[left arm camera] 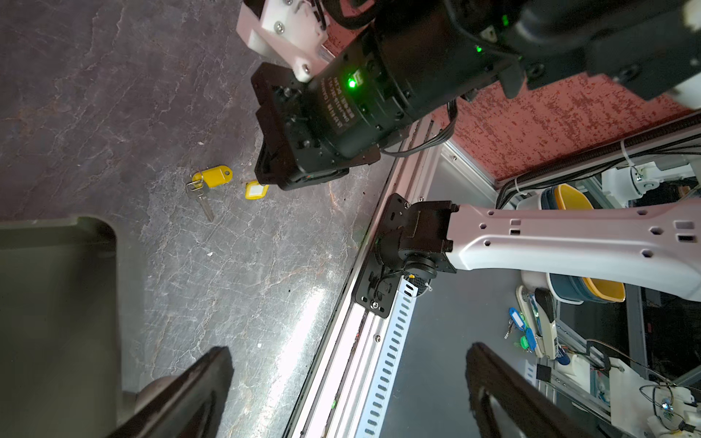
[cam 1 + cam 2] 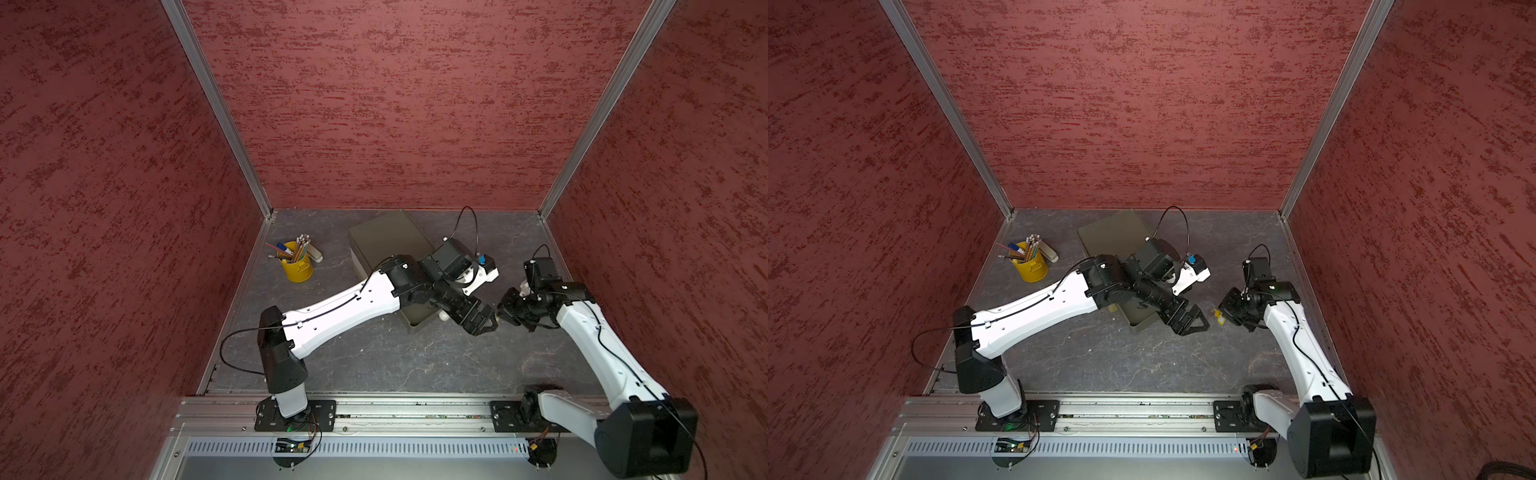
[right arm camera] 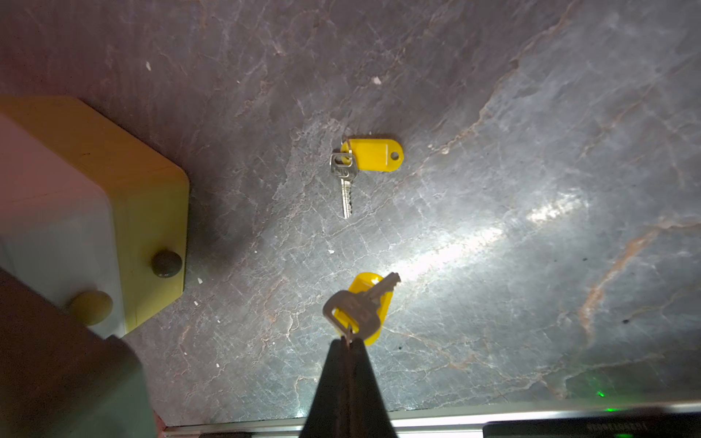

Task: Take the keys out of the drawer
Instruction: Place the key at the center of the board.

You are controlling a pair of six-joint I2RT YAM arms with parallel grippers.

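Right gripper (image 3: 347,343), clamped on one yellow key (image 3: 354,311): holds it just short of a second yellow key (image 3: 364,159) already out; probably leaves four more to fetch.

Right gripper (image 3: 347,341) clamped, left (image 1: 349,349) seemingly spread

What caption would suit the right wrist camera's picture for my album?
Right gripper pinches one yellow-tagged key; a second key lies on the table near the drawer.

Left arm (image 2: 345,309) covers most of the drawer (image 2: 415,323).
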